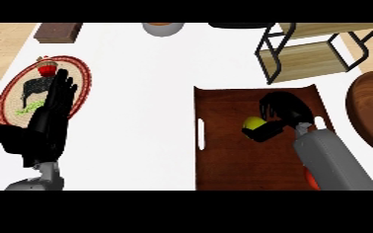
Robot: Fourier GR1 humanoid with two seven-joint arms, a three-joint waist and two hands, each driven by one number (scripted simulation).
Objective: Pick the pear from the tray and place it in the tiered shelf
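A yellow-green pear (253,123) lies on the dark brown tray (226,153) at the right of the counter. My right hand (280,112) is over the tray, its fingers and thumb curled round the pear, which shows only at the hand's left side. The tiered shelf (310,54), black frame with light wooden boards, stands at the back right, beyond the tray. My left hand (51,113) rests open at the left, fingers up, over a round plate.
A round patterned plate (82,86) with a red fruit (47,69) and greens lies at the left. A brown block (58,31) and a grey bowl (163,28) sit at the back. A dark round wooden object (362,108) is at the right edge.
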